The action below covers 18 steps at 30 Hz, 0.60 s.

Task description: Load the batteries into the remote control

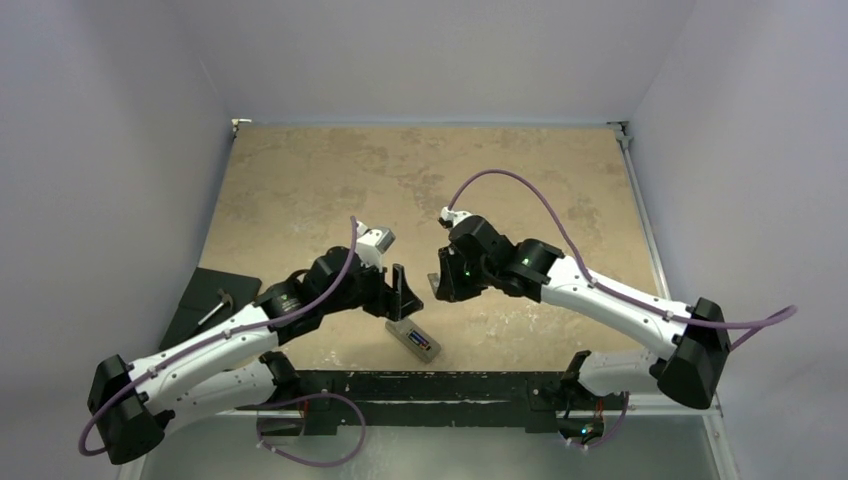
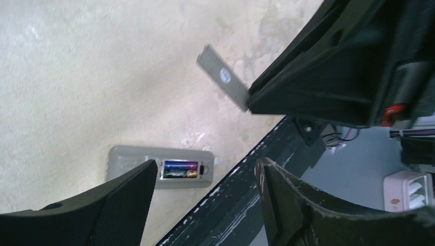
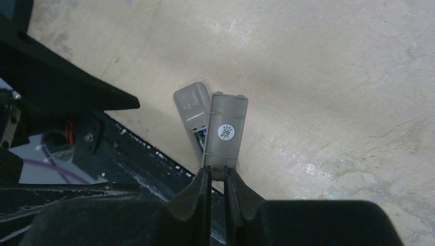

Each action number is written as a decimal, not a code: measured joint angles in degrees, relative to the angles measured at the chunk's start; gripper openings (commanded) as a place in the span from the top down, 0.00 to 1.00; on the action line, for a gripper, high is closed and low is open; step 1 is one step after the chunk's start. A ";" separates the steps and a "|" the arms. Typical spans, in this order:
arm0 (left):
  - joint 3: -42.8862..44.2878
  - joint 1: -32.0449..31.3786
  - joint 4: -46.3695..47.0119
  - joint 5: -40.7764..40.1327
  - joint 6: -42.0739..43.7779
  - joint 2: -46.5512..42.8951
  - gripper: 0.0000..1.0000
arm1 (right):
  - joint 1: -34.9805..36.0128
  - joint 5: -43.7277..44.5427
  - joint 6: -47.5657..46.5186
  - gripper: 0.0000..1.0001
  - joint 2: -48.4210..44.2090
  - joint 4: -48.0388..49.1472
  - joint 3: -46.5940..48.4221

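The batteries [image 2: 179,168] sit in the remote [image 2: 125,159]; right gripper [image 3: 218,173] pinches the grey cover [image 3: 225,130], left gripper [image 2: 205,166] spread and empty; next step is probably sliding it on squarely

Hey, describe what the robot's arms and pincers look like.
The left arm and right arm have white shells, black joints and a looping purple cable each. The left pincer and right pincer are each two black tapered fingers.

Mottled beige table [image 1: 400,170], remote control [image 1: 413,339] lying back-up near its dark front edge, batteries [image 2: 179,169] in its open recess
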 measured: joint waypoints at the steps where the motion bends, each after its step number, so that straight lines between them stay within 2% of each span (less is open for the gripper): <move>1: 0.57 0.00 -0.04 0.35 0.96 -0.76 0.27 | 0.00 -1.53 -0.72 1.00 -0.70 -0.22 0.00; 18: 9.88 0.00 -1.81 10.21 14.27 -6.01 0.24 | 0.00 -25.51 -13.51 1.00 -9.44 -2.58 0.98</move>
